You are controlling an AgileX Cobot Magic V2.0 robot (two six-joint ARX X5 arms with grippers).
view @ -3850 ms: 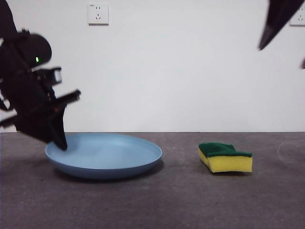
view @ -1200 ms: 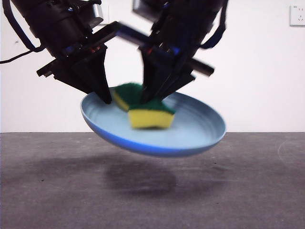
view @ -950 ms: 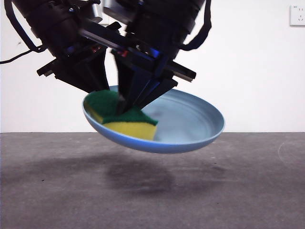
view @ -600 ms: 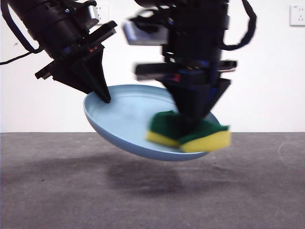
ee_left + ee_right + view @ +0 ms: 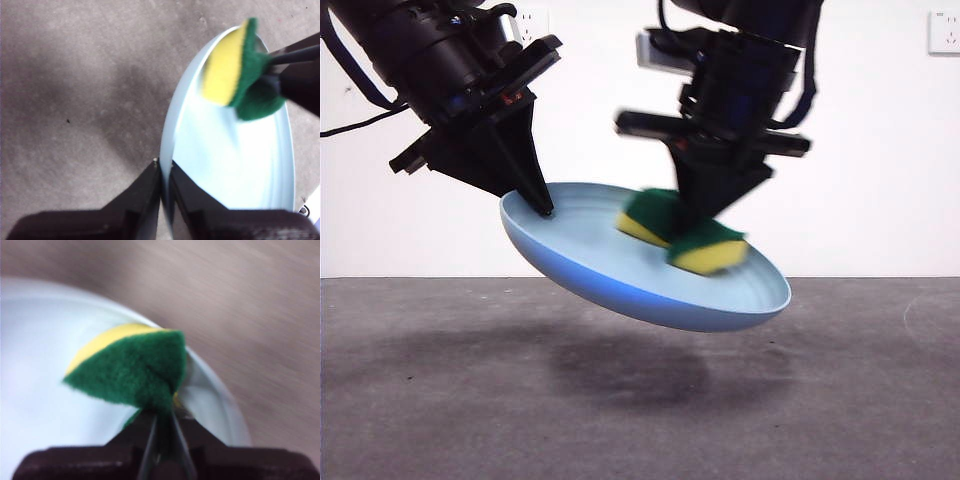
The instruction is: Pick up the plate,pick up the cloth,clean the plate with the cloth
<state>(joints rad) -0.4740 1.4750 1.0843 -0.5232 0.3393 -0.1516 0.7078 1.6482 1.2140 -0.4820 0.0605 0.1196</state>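
Observation:
The light-blue plate (image 5: 650, 285) hangs tilted above the table, held by its left rim. My left gripper (image 5: 535, 205) is shut on that rim; the left wrist view shows its jaws pinching the plate's edge (image 5: 165, 150). My right gripper (image 5: 705, 225) is shut on the cloth (image 5: 682, 235), a yellow sponge with a green scouring face, and presses it against the plate's inside near the far rim. In the right wrist view the cloth (image 5: 135, 370) lies on the plate (image 5: 45, 385). It also shows in the left wrist view (image 5: 237, 70).
The grey table top (image 5: 840, 400) lies under the raised plate, with the plate's shadow on it. A white wall with a socket (image 5: 945, 30) stands behind.
The plate has been lifted off the table and the cloth picked up. In the last second the cloth has swept across the plate's inside, left, then right, now up toward the far rim.

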